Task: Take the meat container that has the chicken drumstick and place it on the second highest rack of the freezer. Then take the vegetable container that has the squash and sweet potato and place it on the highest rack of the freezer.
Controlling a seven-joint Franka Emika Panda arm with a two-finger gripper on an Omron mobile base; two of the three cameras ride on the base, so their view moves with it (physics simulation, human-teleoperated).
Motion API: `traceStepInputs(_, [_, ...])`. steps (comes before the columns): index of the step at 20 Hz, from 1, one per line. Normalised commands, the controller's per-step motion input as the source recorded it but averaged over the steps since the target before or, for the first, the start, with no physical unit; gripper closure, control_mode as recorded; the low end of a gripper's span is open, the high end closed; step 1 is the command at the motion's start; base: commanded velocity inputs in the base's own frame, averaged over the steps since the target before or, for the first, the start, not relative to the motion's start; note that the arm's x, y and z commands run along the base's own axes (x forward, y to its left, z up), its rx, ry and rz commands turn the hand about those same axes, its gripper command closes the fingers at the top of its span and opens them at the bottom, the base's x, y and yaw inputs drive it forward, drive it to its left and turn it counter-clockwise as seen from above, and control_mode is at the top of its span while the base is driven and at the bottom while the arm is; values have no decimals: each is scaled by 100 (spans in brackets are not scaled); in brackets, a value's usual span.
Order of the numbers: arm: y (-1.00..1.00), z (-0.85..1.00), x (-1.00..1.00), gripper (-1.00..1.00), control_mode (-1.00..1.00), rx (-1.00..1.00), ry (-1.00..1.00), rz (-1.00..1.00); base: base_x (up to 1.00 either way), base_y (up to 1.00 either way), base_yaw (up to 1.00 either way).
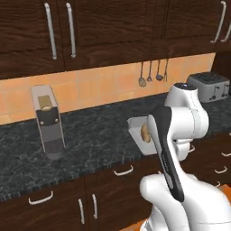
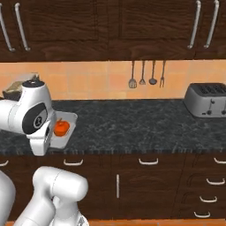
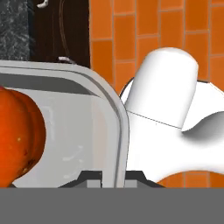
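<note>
In the hand view, my gripper [image 3: 110, 177] sits at the bottom middle, pinched tight on the side wall of the white vegetable container [image 3: 111, 113]. The red-orange squash [image 3: 17, 138] sits inside it at the left edge. In the right base view, I see the container at the middle left, beside my white arm, with the squash showing in it. In the left base view, the container is in the middle of the frame over the dark counter [image 1: 90, 140], and the tan sweet potato [image 1: 145, 132] peeks out beside my arm
</note>
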Motion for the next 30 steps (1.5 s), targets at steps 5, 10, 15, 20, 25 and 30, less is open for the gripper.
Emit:
traceStepInputs(5, [0,0,0,100,100,0,0,0,-6,-12,-90])
traceStepInputs(10, [0,0,0,100,100,0,0,0,-6,0,-100])
traceStepInputs(15, [0,0,0,100,100,0,0,0,-2,0,-100])
traceStepInputs(20, [0,0,0,100,100,0,0,0,0,9,-97])
traceStepInputs(25, [0,0,0,100,100,0,0,0,18,2,-85])
traceStepInputs(30, [0,0,0,100,100,0,0,0,86,0,-37])
